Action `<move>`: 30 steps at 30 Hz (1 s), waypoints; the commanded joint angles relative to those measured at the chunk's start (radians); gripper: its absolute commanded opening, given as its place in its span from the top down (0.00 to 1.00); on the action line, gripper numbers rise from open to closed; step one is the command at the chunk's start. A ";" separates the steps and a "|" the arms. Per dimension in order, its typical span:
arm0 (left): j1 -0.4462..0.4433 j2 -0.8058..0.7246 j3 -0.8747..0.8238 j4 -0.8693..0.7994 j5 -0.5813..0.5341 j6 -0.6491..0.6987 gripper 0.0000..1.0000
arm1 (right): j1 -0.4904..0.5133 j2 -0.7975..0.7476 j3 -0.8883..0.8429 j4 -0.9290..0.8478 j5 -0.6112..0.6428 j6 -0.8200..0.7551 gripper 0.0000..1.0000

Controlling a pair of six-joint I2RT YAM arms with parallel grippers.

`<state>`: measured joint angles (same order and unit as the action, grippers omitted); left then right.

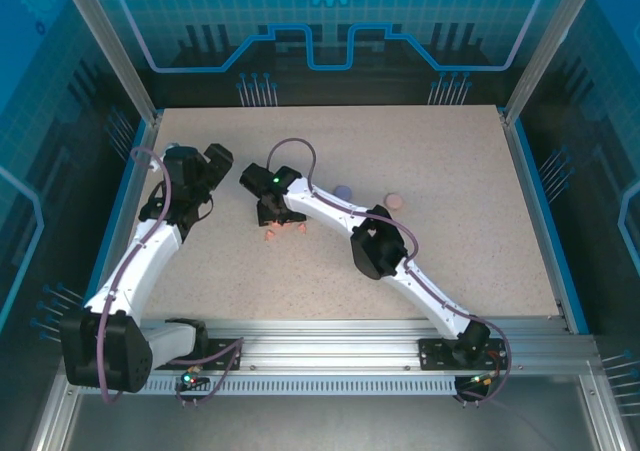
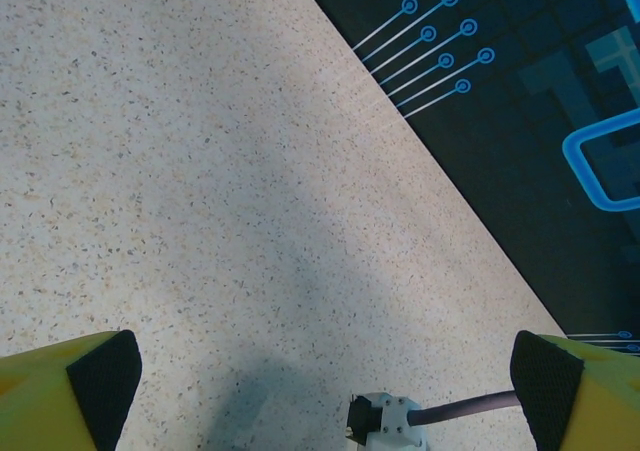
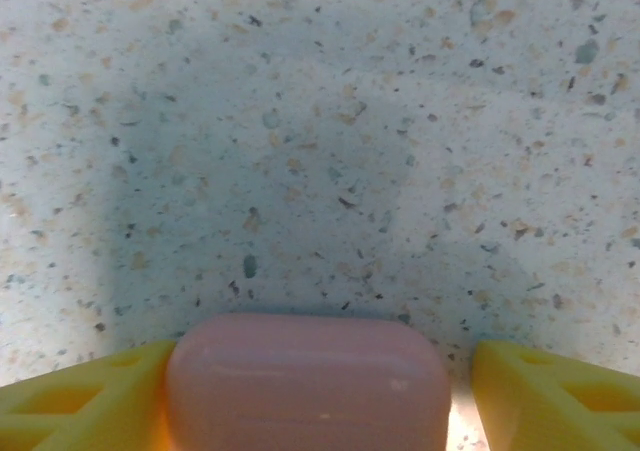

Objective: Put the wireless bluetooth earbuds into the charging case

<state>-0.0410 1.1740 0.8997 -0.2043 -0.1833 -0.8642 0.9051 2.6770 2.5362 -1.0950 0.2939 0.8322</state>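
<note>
A pale pink charging case (image 3: 310, 391), lid shut, lies on the speckled table between my right gripper's (image 3: 322, 359) yellow fingers. The left finger (image 3: 90, 396) touches its end. A thin gap stays between the case and the right finger (image 3: 560, 396), so the gripper is open around it. From above, the right gripper (image 1: 275, 218) points down at mid-table and covers most of the case (image 1: 284, 229). My left gripper (image 2: 325, 366) hangs wide open over bare table, seen from above at the left (image 1: 212, 161). The earbuds show beside the right gripper in the top view.
A purple case (image 1: 343, 192) and a coral-pink case (image 1: 394, 202) sit just right of the right arm's forearm. A white cable connector (image 2: 385, 419) shows low in the left wrist view. The table's dark edge (image 2: 480, 201) runs diagonally there.
</note>
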 commanded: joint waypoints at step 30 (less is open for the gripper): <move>0.032 -0.027 -0.068 0.170 0.232 0.042 0.01 | -0.078 -0.257 -0.101 0.080 -0.048 0.094 0.56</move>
<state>-0.0212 1.1694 0.8589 -0.0975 -0.0429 -0.8631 0.8677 2.5420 2.4733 -1.0298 0.2428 0.8879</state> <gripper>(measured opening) 0.987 0.557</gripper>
